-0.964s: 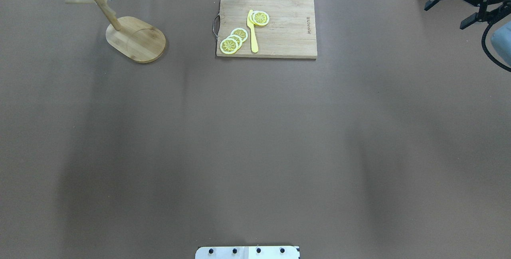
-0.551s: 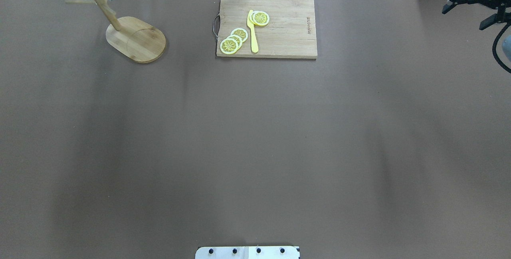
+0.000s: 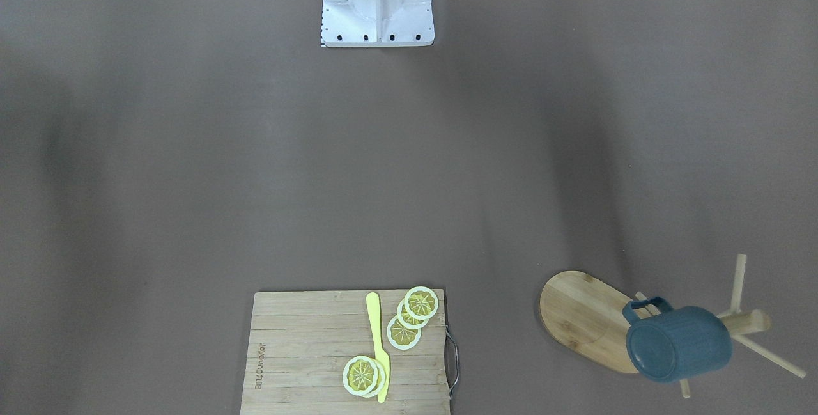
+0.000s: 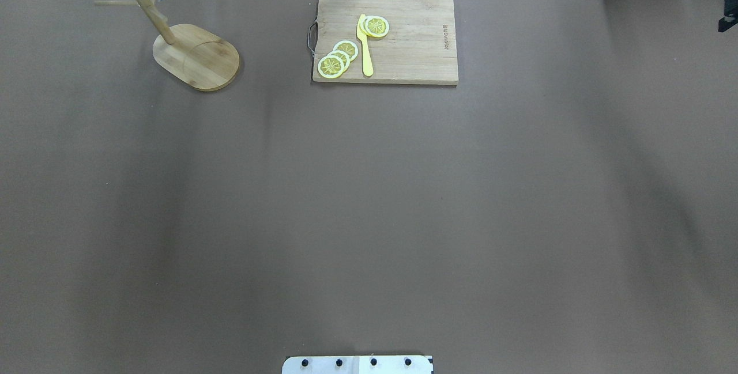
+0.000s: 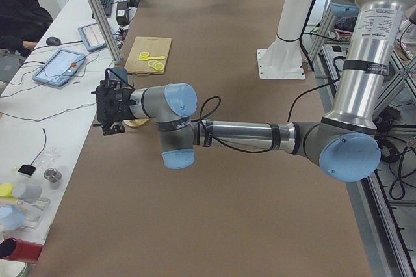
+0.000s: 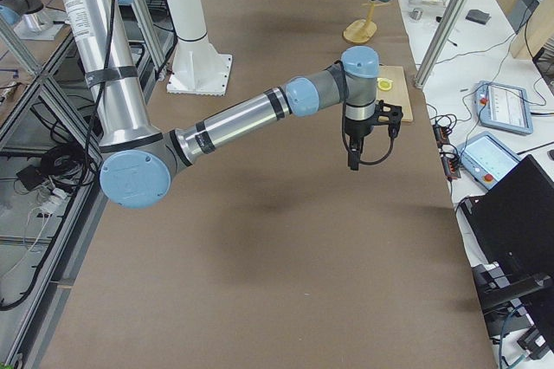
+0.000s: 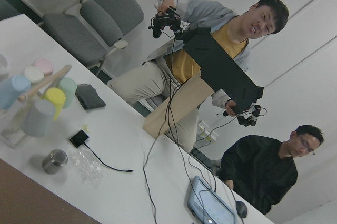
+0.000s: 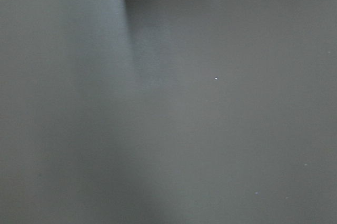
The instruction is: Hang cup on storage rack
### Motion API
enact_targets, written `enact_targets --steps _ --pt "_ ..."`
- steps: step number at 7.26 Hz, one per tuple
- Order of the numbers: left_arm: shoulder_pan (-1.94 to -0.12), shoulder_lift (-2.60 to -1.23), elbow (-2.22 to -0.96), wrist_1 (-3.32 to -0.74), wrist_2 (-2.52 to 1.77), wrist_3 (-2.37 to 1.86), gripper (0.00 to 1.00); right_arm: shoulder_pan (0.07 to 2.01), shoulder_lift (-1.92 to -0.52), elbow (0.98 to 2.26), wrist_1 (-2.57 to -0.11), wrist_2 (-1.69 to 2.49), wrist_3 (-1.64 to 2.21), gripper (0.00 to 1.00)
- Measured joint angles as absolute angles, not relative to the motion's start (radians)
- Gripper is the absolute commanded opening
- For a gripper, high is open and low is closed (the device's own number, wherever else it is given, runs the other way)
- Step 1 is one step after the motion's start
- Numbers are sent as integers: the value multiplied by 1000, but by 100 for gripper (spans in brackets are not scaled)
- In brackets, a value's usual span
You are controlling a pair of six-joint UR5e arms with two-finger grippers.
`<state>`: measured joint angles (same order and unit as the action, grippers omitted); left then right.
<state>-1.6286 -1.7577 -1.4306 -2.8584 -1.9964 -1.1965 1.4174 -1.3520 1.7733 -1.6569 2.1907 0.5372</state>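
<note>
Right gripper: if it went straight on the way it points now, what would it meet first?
The right gripper points down. Its wrist view shows mostly the bare brown table, so it would most likely meet the table first. How far above the table it hangs is unclear.

The ribbed cup (image 3: 680, 343) is slate-blue, the rack (image 3: 575, 313) pale bamboo, the table (image 3: 255, 178) brown; knife (image 3: 378, 338) yellow, slices (image 3: 421, 302) yellow with white rims.
</note>
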Motion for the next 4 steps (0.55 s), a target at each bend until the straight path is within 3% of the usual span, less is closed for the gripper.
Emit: enact_targets --steps 4 --pt "-1625 -1647 -1450 -2404 -1960 -476 98 1514 -1475 1749 -1657 2203 306 100"
